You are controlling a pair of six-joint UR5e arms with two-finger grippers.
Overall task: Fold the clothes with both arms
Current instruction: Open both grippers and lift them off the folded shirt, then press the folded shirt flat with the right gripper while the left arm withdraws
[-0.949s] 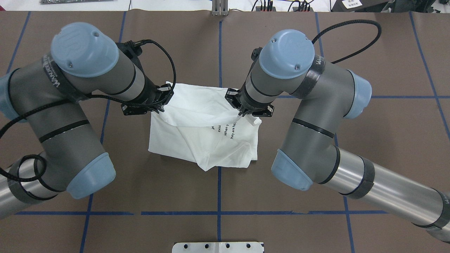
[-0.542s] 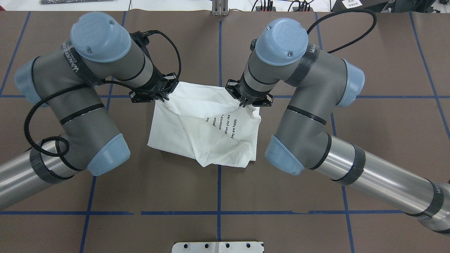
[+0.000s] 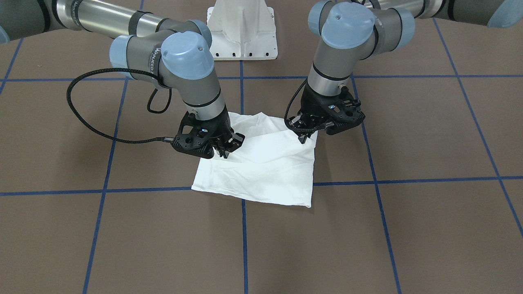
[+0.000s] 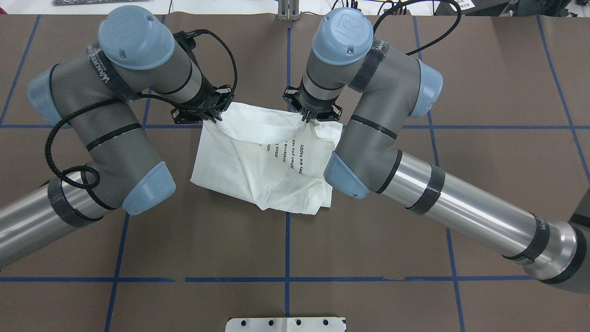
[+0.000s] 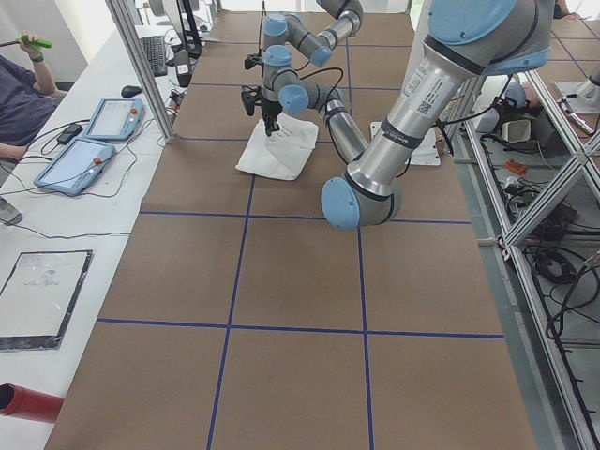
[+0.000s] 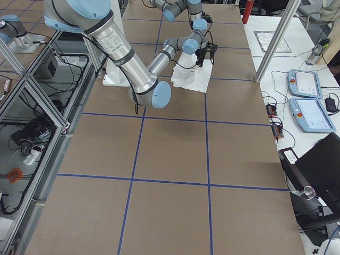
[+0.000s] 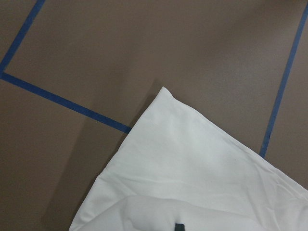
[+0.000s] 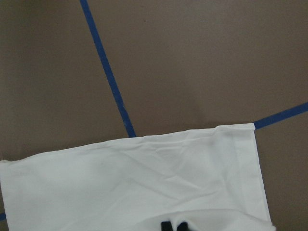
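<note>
Landmark: the white pedestal base (image 4: 286,324), at the robot's edge of the brown table (image 4: 484,207).
Shirt's place: the white T-shirt (image 4: 230,161) lies on the table straight out from the pedestal base. It is crumpled on the side nearer the base and flat on the side farther from it. Its black text lines (image 4: 289,157) face up.
Left tool: the left tool (image 4: 213,118) is narrow, pinched on a raised fold of the T-shirt, out from the base and to the robot's left of its midline.
Right tool: the right tool (image 4: 307,119) is also narrow and pinched on the same raised fold, just to the robot's right of that midline.
Held edge's axis: it runs from one tool to the other, roughly parallel to the base's front edge.
Which way the target lies: the far hem (image 8: 144,140) lies flat beyond both tools, on the side away from the base. Both wrist views show it ahead of the fingertips.
Nearer arm: neither, as both tools stand about equally far out from the base.
Step, as a judgement: the lifted edge is being carried away from the base, to be laid toward that far hem.
Risk: if one tool leads, the fold will likely skew.
</note>
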